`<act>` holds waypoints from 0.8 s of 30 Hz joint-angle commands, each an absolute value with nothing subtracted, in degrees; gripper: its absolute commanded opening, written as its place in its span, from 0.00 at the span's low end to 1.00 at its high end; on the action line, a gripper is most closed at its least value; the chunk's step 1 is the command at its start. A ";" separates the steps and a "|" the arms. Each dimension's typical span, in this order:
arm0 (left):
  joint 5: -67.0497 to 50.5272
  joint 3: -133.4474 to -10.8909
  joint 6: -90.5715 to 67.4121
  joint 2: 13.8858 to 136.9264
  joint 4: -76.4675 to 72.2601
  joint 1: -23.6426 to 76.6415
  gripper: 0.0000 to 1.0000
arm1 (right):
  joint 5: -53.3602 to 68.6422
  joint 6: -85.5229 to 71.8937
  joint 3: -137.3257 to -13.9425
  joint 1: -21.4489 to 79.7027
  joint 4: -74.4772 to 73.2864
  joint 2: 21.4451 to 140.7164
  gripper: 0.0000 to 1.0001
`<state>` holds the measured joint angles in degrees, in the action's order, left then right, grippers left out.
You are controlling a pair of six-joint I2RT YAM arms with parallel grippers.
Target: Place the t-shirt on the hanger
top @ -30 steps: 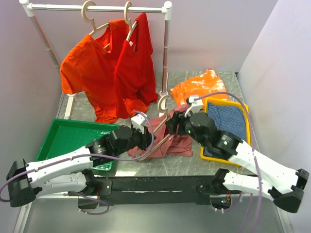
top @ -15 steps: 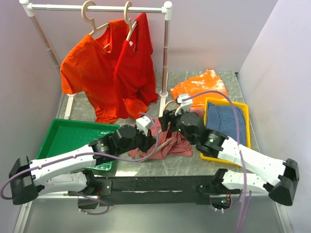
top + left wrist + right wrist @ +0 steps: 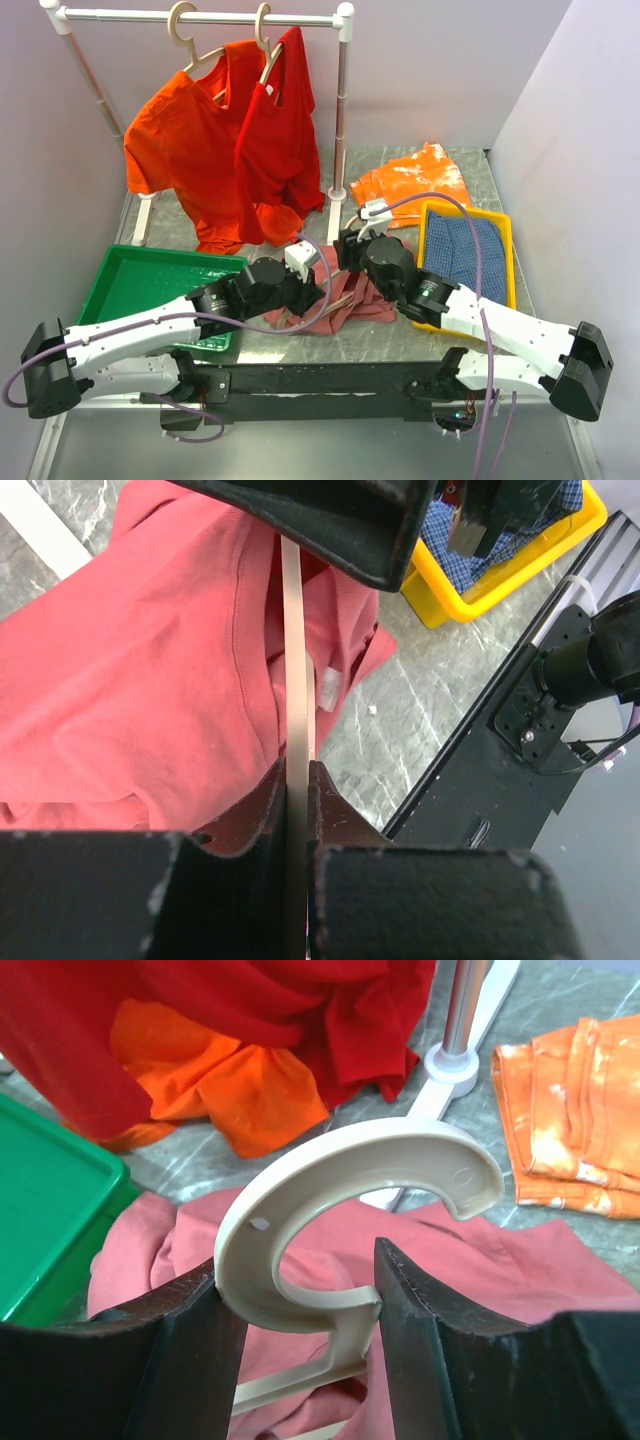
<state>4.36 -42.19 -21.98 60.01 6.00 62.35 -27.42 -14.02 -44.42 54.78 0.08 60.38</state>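
Within the last second the right gripper has shifted slightly over the heap beside the yellow tray. The right gripper (image 3: 300, 1260) has spread and then narrowed, so the hanger (image 3: 350, 1155), whose hook stood free before, now has that hook between its fingers. Both fingers are still part open around the hook's base, not yet a grip as far as the wrist view shows. The left gripper (image 3: 297, 780) is clamped on the hanger's thin beige arm. With the hanger held at one point, it can probably be steered into the collar. The t-shirt (image 3: 130, 680) is not on it yet and lies crumpled on the table just beside the yellow tray, under the hanger. Its small white neck label (image 3: 329, 688) shows no legible print, and no brand can be read anywhere.
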 commanded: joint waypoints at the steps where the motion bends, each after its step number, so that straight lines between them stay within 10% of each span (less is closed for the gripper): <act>1: 5.18 -46.67 -22.85 58.89 0.97 62.67 0.01 | -27.95 -14.24 -43.51 54.93 4.31 59.94 0.45; 12: 5.71 -45.71 -23.47 58.54 1.67 62.75 0.01 | -16.99 -19.25 -40.54 51.51 4.46 55.47 0.74; 24: 3.43 -45.44 -22.41 58.54 1.14 62.67 0.01 | -16.61 -19.95 -36.48 50.45 11.07 55.11 0.60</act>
